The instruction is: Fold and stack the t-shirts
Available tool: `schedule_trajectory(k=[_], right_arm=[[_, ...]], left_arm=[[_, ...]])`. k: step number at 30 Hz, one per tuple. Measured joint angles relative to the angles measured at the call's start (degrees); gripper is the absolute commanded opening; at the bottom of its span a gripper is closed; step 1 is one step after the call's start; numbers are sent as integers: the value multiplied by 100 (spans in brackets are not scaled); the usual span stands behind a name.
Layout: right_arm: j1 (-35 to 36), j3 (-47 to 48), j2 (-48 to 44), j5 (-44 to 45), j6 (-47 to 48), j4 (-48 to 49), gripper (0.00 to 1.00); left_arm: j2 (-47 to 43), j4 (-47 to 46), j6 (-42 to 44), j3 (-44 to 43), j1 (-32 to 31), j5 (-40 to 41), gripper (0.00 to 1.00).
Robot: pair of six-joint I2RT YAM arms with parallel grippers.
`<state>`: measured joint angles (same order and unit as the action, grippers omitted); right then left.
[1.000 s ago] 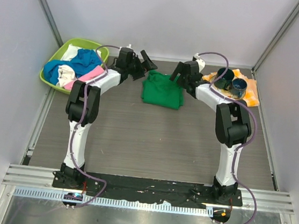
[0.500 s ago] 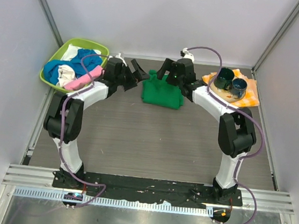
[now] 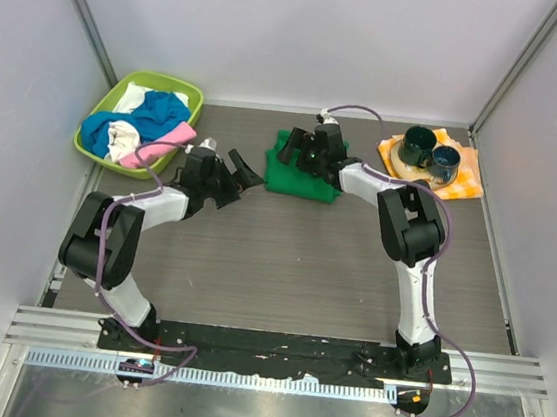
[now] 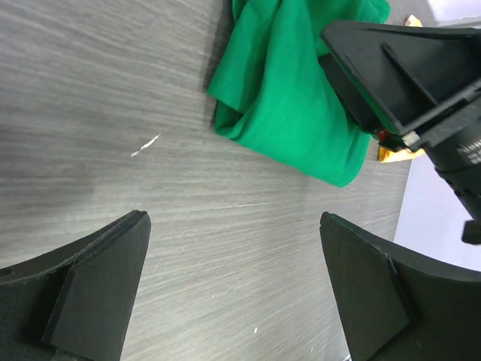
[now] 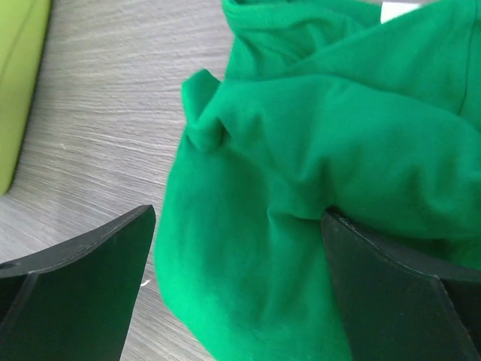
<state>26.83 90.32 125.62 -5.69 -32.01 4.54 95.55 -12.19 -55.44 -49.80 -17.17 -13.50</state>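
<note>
The green t-shirt [image 3: 307, 183] lies folded in a bundle at the back middle of the table. My right gripper [image 3: 295, 153] is open and low over its left part. In the right wrist view the shirt [image 5: 301, 173] fills the space between the jaws [image 5: 240, 278]; one finger [image 5: 398, 293] touches the cloth, the other [image 5: 83, 278] is above the table. A white tag [image 5: 398, 9] shows at the top. My left gripper [image 3: 244, 178] is open and empty over bare table [image 4: 233, 278], left of the shirt [image 4: 293, 98]. Blue [image 3: 153, 114], white [image 3: 121, 137] and pink [image 3: 170, 141] shirts lie in the basket.
The lime-green basket [image 3: 187, 87] stands at the back left; its edge shows in the right wrist view [image 5: 19, 75]. An orange-and-white checkered cloth [image 3: 464, 174] with two dark mugs [image 3: 431, 150] lies at the back right. Grey walls close the sides and back.
My left gripper has drawn back from the rear toward the near left, away from the shirt. My right gripper has moved left and down onto the green shirt.
</note>
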Motion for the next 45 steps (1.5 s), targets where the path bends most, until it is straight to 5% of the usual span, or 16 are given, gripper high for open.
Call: schedule_trajectory(k=[6,12,19,24,31,40,45], right_arm=[[-2,-592,-20,-63,-17,651,98],[240,-2151,-817,109,-15,1565,98],[1423,-4201,-2225,610,-166,2120,98],[2271,-4916,-3195,1204,-354,1462,99],[2874,-4452,-4273,2124,-243,-503,99],[2745,-3377,-4599,3281,304,-1849,98],[2116,-3327,-4404,3386,452,-2321,83]], left_arm=[[-435,-111,-13,481,0,48,100],[-1034,-136,-13,1097,0,85,100],[-2175,122,-7,1742,-42,114,100],[-3213,546,2,1928,-229,243,100],[-4190,1226,66,1856,-330,317,100],[-3816,1620,170,1598,-468,214,100],[-3010,1663,310,1093,-914,190,73]])
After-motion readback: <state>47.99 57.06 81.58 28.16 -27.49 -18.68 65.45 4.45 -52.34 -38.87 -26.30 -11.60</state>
